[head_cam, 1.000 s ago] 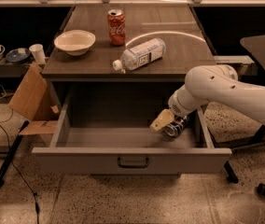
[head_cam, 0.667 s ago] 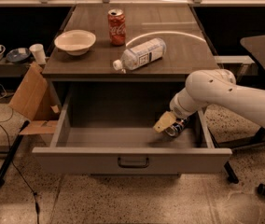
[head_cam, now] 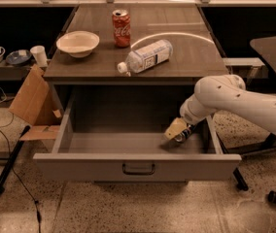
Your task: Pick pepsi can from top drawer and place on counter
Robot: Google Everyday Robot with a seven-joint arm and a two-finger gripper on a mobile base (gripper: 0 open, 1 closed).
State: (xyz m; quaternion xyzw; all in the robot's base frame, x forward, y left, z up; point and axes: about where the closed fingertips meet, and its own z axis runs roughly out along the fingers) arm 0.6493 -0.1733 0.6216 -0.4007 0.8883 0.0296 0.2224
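Note:
The top drawer [head_cam: 79,167] stands pulled wide open below the counter [head_cam: 191,57]. My gripper [head_cam: 179,131] reaches down into the drawer's right end, just above its floor. It is open at the pepsi can [head_cam: 184,134], a small dark can lying tilted with its silver end facing down and left. A pale finger [head_cam: 175,128] covers part of the can. My white arm [head_cam: 235,98] comes in from the right, over the drawer's right wall.
On the counter are a red Coca-Cola can [head_cam: 121,28], a pale bowl [head_cam: 77,43] and a plastic water bottle [head_cam: 146,57] lying on its side. A cardboard box [head_cam: 31,101] leans at the cabinet's left. A dark table edge [head_cam: 274,52] is at the right.
My gripper has shifted slightly down inside the drawer, and the can is about where it was. The things on the counter have not moved.

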